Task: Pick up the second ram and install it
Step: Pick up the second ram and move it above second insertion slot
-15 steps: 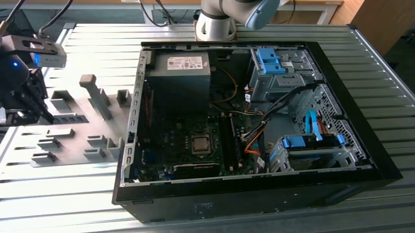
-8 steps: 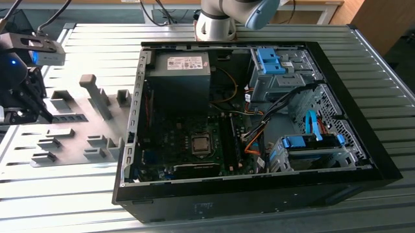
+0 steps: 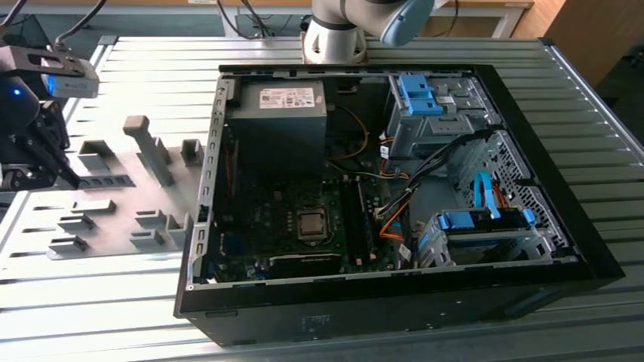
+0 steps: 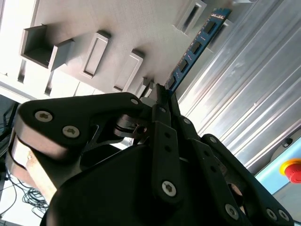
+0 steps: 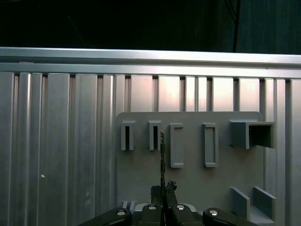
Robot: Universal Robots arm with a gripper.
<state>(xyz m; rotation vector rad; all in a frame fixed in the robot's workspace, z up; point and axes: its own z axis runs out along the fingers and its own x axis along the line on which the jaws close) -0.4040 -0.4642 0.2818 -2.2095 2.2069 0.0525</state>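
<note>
The black pincer [image 4: 162, 96] was clenched on the second ram [image 4: 195, 47], a long, thin blue circuit-board stick with a row of dark chips. It gripped the stick at one end, so that the rest reached out past the fingertips. In the first wrist view the stick showed edge-on as a thin line over the flat grey plastic holder plate [image 5: 193, 183], near a row of slotted grey holder blocks [image 5: 177, 145]; whether it touched any of them could not be told. The plate lay on the ridged silver metal table [image 3: 131, 60]. In the exterior view the pincer hung at the exterior view's left, well apart from the open black computer case [image 3: 352, 320], which lay on its side with its dark motherboard [image 3: 302, 226] exposed
</note>
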